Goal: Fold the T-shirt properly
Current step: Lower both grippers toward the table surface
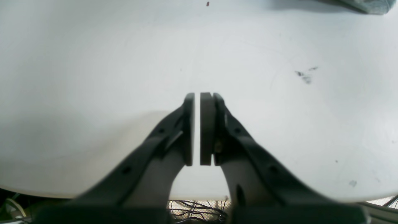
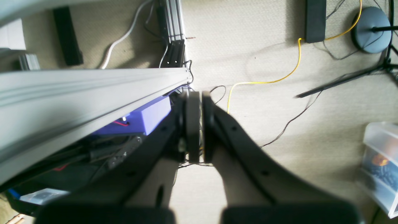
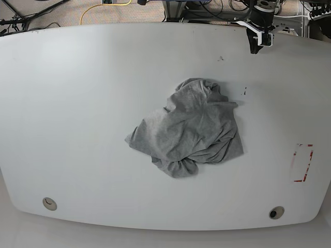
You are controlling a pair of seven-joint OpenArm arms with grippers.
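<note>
Lying crumpled near the middle of the wide white oval counter [image 3: 62, 103]: the light heather-grey cotton T-shirt [image 3: 189, 129], bunched into a rumpled heap with folds overlapping, one twisted lobe reaching toward the far edge and another curling at the near edge. No lettering showing from the base view; hem, sleeves and collar hard to tell apart in the pile. Not yet spread flat, so folding judged not begun.

Hovering above bare counter at the far right edge of the base view: the left gripper [image 1: 197, 96], dark jaws drawn almost together with only a thin slit of light between the pads, gripping nothing. Sitting well apart from the shirt; only a grey corner of fabric peeking in at the top right of the left wrist view.

Hanging off the counter altogether: the right gripper [image 2: 197, 95], jaws pressed narrow and empty, looking down past a grey aluminium rail [image 2: 77, 93] at beige carpet [image 2: 264, 46] crossed by a yellow cable [image 2: 264, 82]. Not appearing in the base view.

Probably parked clear, leaving the shirt unobstructed before reaching in.
</note>
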